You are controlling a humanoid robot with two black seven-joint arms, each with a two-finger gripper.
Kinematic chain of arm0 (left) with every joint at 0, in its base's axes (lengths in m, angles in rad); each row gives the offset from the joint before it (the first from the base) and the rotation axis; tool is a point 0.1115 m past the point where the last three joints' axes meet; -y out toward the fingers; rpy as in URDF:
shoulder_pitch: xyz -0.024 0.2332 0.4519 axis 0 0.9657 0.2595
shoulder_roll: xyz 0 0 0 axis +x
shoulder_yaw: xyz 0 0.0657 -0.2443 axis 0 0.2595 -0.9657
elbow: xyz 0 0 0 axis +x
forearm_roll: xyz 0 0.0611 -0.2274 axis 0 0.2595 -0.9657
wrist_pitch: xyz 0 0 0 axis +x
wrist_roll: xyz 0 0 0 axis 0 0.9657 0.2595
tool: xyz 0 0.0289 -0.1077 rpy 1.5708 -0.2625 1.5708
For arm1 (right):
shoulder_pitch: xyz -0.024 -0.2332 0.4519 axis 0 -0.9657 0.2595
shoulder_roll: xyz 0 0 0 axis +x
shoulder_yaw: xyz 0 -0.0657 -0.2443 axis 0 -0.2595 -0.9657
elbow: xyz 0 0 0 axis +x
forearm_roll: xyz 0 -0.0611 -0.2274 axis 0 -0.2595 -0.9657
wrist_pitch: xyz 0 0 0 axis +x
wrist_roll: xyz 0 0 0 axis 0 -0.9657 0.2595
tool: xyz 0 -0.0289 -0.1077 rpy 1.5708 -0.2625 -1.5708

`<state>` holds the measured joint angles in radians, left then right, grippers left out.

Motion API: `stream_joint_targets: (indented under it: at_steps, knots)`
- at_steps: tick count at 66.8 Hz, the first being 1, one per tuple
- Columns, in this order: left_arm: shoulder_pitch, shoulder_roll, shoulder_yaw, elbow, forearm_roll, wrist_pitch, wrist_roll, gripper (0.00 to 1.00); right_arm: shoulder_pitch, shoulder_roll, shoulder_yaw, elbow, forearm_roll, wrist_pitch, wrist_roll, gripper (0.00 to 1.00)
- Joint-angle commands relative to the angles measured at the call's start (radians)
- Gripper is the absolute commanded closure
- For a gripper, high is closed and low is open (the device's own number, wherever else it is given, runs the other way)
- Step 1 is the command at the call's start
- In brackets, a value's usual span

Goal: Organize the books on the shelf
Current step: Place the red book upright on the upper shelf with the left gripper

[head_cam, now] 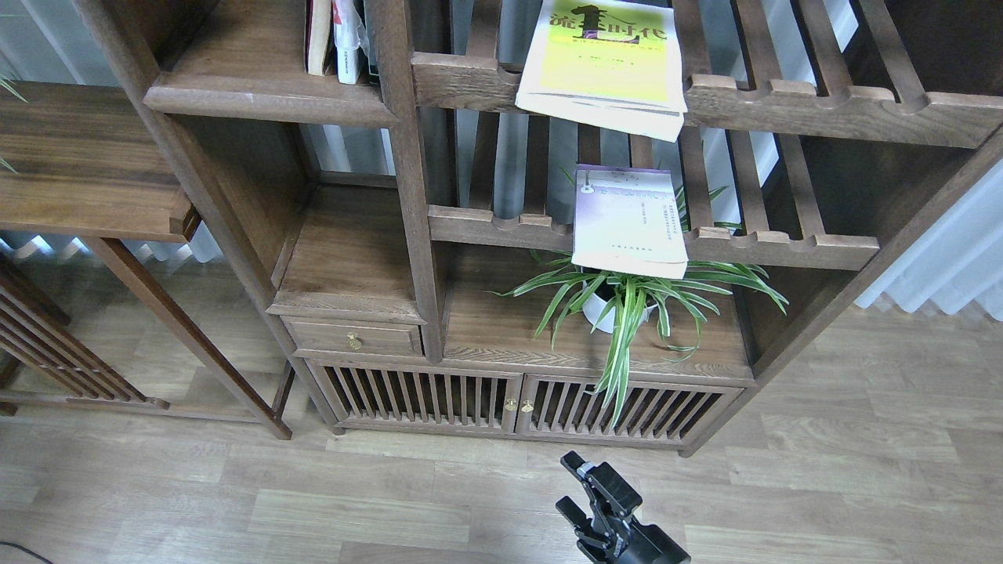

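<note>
The yellow-green book (603, 66) with black characters lies flat on the upper slatted rack, its front edge hanging over the rail. The pale lavender-white book (631, 223) lies on the lower slatted rack, also overhanging. The dark-red book is out of view. The solid shelf (258, 90) with a rounded lip is at the upper left of the bookcase, with a few thin books (337, 39) standing at its right end. My right gripper (577, 487) is low over the floor in front of the cabinet, open and empty. My left gripper is out of view.
A spider plant in a white pot (627, 301) stands on the board under the lavender book. A side table (86, 168) is at the left. A drawer (354, 338) and slatted cabinet doors (517, 403) are below. Wood floor lies in front.
</note>
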<state>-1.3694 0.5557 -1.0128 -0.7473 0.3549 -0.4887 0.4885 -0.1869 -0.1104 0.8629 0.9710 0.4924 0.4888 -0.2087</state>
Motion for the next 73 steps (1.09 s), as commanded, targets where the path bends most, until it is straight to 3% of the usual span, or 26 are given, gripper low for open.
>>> stream_joint_targets:
  at_steps: [1, 7, 8, 23, 29, 34, 73]
  knots:
    - [-0.042, -0.08, -0.004, 0.08, 0.062, 0.0, 0.0, 0.94, -0.002, 0.0, 0.001, 0.0, 0.0, 0.0, 0.002, 0.01]
    - [-0.071, -0.108, -0.007, 0.132, 0.085, 0.0, -0.005, 0.94, -0.006, 0.001, 0.001, 0.0, 0.0, 0.0, 0.002, 0.01]
    - [-0.086, -0.124, -0.009, 0.167, 0.093, 0.0, -0.055, 0.94, -0.006, 0.003, 0.001, 0.0, 0.0, 0.0, 0.0, 0.01]
    - [-0.112, -0.152, -0.009, 0.238, 0.093, 0.0, -0.136, 0.94, -0.006, 0.009, 0.001, 0.02, 0.0, 0.0, 0.0, 0.01]
    - [-0.114, -0.186, -0.009, 0.282, 0.082, 0.0, -0.212, 0.94, -0.006, 0.008, 0.001, 0.032, 0.0, 0.0, 0.0, 0.01]
    - [-0.111, -0.203, -0.004, 0.313, 0.084, 0.0, -0.248, 0.94, -0.008, 0.008, 0.001, 0.04, 0.0, 0.0, 0.0, 0.01]
    - [-0.2, -0.292, 0.152, 0.513, 0.081, 0.0, -0.265, 0.94, -0.012, 0.008, 0.004, 0.092, 0.005, 0.0, 0.002, 0.01]
